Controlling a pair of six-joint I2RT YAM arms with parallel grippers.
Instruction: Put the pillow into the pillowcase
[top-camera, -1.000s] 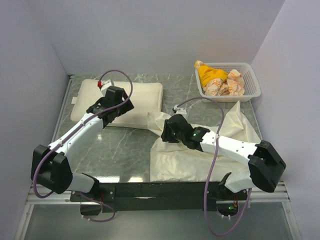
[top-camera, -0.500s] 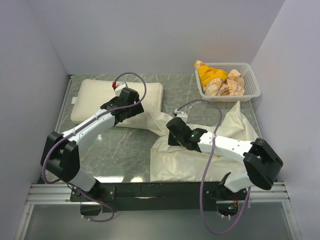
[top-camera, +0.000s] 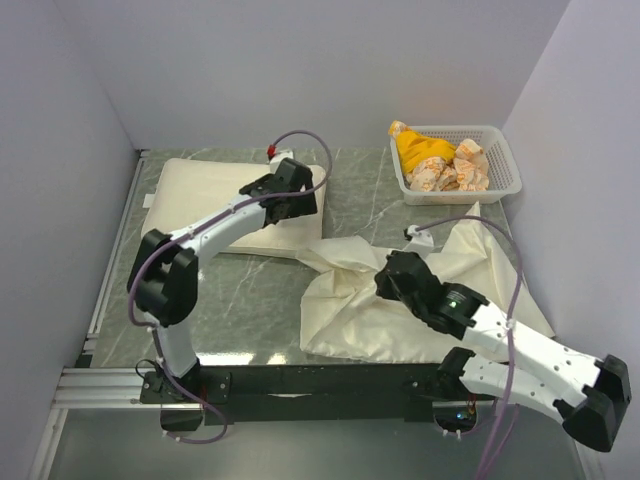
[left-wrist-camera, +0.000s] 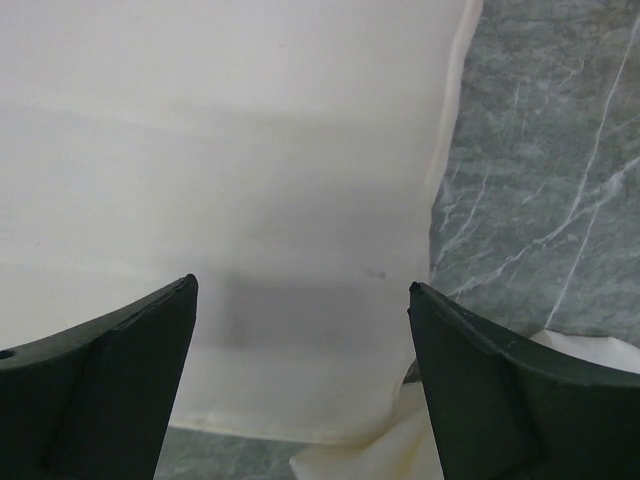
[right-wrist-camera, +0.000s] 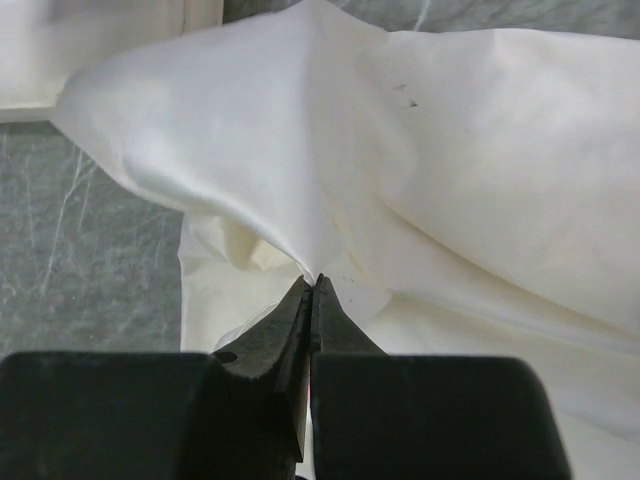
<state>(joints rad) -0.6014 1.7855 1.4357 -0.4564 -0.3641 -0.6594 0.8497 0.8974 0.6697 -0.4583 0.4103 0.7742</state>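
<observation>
Right wrist view: the right gripper (right-wrist-camera: 311, 282) has its jaws pressed together on a fold of the one pillowcase (right-wrist-camera: 450, 150), which lies wrinkled on the near right part of the table (top-camera: 250, 300). The left gripper (left-wrist-camera: 300, 290) stands wide, holding nothing, above the right end of the one pillow (left-wrist-camera: 250, 150), at far left. One basket (top-camera: 470, 195), far right, holds a yellow cloth (top-camera: 420, 150).

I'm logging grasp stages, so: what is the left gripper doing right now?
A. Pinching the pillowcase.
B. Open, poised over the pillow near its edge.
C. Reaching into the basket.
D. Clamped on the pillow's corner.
B: in the left wrist view the left gripper has its jaws spread wide, with the pillow showing between them and its edge beside the bare table.
</observation>
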